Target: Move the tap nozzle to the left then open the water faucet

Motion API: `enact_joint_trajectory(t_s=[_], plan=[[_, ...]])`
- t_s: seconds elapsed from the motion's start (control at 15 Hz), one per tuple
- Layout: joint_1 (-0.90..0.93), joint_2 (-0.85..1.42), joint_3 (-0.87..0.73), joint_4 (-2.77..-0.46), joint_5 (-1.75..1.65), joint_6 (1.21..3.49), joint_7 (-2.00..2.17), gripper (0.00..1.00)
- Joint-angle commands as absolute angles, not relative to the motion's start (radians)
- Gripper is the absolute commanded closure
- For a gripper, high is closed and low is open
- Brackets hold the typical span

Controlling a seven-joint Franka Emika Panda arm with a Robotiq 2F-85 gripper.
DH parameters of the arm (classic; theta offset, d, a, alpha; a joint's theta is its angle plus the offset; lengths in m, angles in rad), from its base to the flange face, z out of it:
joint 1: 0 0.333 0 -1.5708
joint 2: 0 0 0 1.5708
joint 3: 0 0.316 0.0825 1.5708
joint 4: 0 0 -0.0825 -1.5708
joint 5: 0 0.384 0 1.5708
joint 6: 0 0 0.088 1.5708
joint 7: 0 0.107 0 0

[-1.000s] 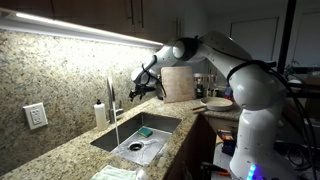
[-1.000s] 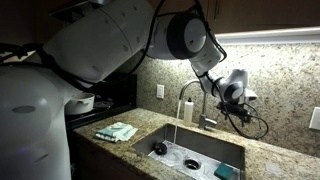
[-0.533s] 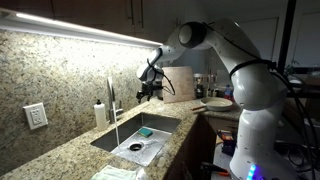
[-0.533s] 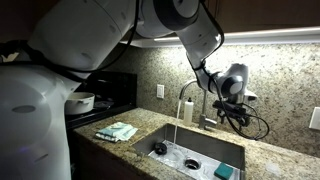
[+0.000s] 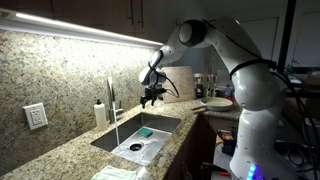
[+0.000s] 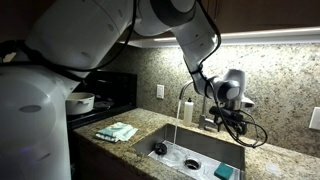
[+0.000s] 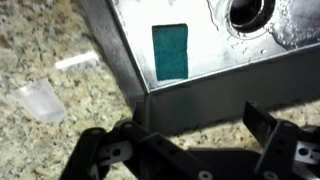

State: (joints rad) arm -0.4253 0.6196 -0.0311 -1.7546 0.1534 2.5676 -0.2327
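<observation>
Tap nozzle [image 5: 110, 88] streams water into the sink [image 5: 165, 120]; gripper [image 5: 152, 98] hangs over the sink's edge, jaws spread open, empty.

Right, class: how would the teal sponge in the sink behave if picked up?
The sponge probably squashes and weighs little: it looks thin. Lying flat, it shouldn't roll. Water runs into the sink, so possibly soggy.

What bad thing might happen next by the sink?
Water seems to be pouring from the tap nozzle; left running, it may splash out of the sink. The open pincer hangs close by, so a careless swing might bump the nozzle or the white soap bottle.
</observation>
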Motion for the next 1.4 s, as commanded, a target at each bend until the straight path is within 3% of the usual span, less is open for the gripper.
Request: enact_joint_trajectory(t_s=[0.0,0.93,1.33], plan=[[-0.412,0.566,-0.058,-1.920,0.140,2.598,-0.274,0.00],[-0.260,0.126,-0.235,-2.470,-0.090,2.761,-0.177,0.00],[-0.272,-0.115,-0.256,-2.558,-0.047,2.647,-0.171,0.00]])
